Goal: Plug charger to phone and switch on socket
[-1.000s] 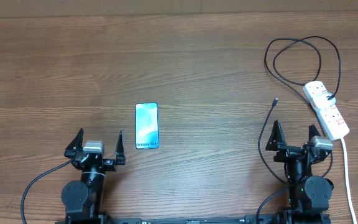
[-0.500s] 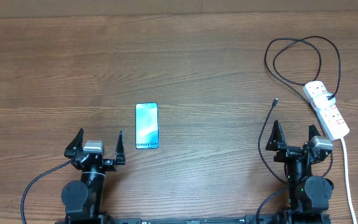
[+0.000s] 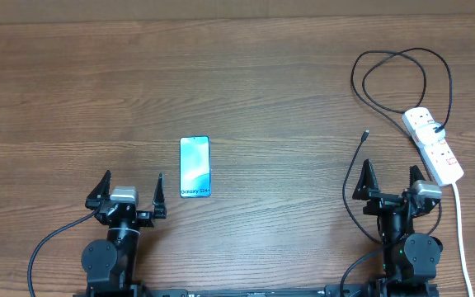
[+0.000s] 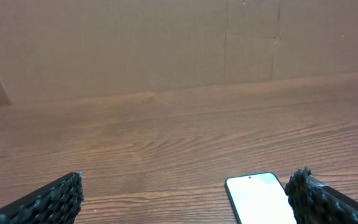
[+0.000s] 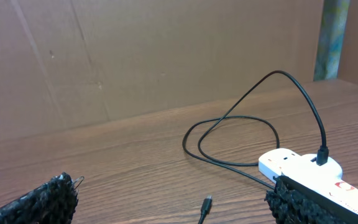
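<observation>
At the near left of the wooden bench [image 3: 72,91], the left pincer [image 3: 134,178] stands with its two fingers spread wide and nothing between them. Just to its right and a little farther out lies the phone [image 3: 195,167], flat, with its light-blue screen facing up and its long side running away from the arms. In the left wrist view its top end shows low at the right, touched by nothing. Well to the right, apart from the phone, the charger [image 3: 354,78] curls in a loose loop on the far right part of the bench. Its small free plug [image 3: 364,134] lies on the wood just ahead of the right pincer [image 3: 390,169], which is also spread wide and empty. The cable's other end sits in a white adapter on the socket [image 3: 434,146], a white strip lying aslant just beside that pincer. Its white cord [image 3: 462,235] trails toward the near edge.
</observation>
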